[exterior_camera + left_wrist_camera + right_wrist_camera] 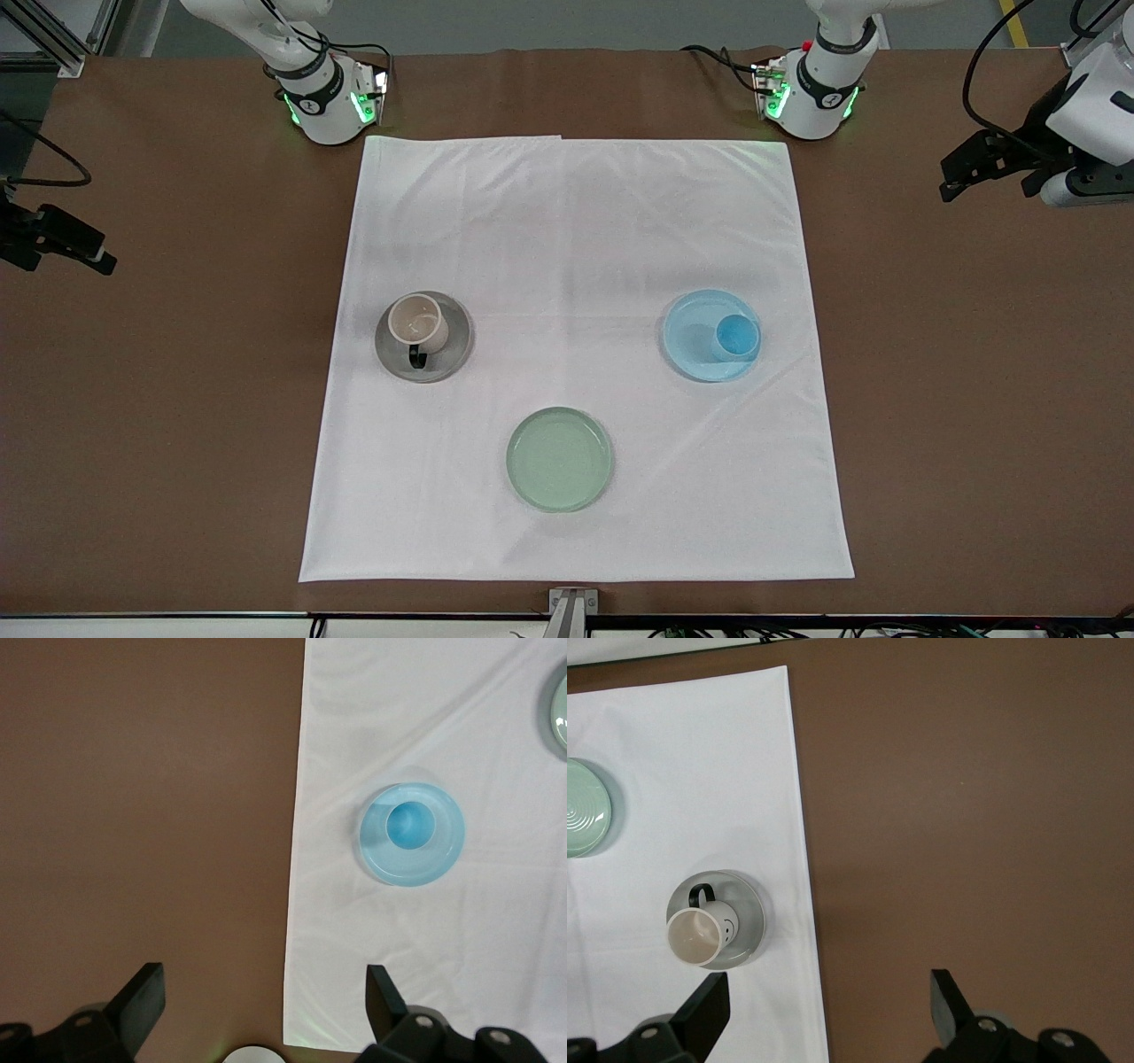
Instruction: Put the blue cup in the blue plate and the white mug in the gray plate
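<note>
White cloth (576, 266) is our landmark, so we'll sweep across the front view from the right arm's end. First up, the right gripper (828, 1010) hangs over bare brown table (177, 399) just off the cloth's edge, empty, fingers spread wide; we'd guess it's parked out of the way since its job looks done. On the cloth near that edge, the white mug (418, 324) stands upright in the gray plate (452, 354), set toward the plate's farther rim with its black handle pointing at the front camera. Mid-cloth, close to the cloth's nearest edge, sits the pale green plate (559, 458), holding nothing, which figures, since the task never calls for it. Toward the left arm's end of the cloth, the blue cup (736, 338) stands upright in the blue plate (695, 332), off-centre. Last, the left gripper (266, 1005) straddles that cloth edge, also empty and spread wide. Both placements look finished to us.
</note>
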Tool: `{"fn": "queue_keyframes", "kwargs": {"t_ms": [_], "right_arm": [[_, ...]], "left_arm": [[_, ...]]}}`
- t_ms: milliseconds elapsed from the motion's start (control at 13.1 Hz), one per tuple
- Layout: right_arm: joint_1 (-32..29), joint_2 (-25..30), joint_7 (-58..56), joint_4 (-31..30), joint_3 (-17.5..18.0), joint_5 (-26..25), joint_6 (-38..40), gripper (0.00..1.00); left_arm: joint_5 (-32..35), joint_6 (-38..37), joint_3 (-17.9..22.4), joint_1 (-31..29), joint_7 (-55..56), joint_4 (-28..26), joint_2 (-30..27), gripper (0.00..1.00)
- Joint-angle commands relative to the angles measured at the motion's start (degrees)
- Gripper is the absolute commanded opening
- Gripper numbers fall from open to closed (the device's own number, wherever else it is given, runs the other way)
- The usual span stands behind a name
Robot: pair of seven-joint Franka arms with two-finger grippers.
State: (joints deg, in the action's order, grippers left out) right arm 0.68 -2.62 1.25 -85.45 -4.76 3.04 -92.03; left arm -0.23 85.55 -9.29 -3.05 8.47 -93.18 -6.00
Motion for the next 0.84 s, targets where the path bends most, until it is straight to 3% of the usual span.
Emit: {"fn": "queue_keyframes", "kwargs": {"t_ms": [0, 762], "right_arm": [[-0.6, -0.4, 0.1, 1.4, 0.5, -0.7, 0.8, 1.0], [-1.3, -0.3, -0.1, 3.2, 0.5, -0.8, 1.1, 1.0]], "left_arm": [[-0.1, 0.1, -0.5, 0.0, 0.0, 0.3, -0.3, 1.0], [-0.1, 0.1, -0.4, -0.1, -0.3, 1.2, 0.3, 1.0]]}}
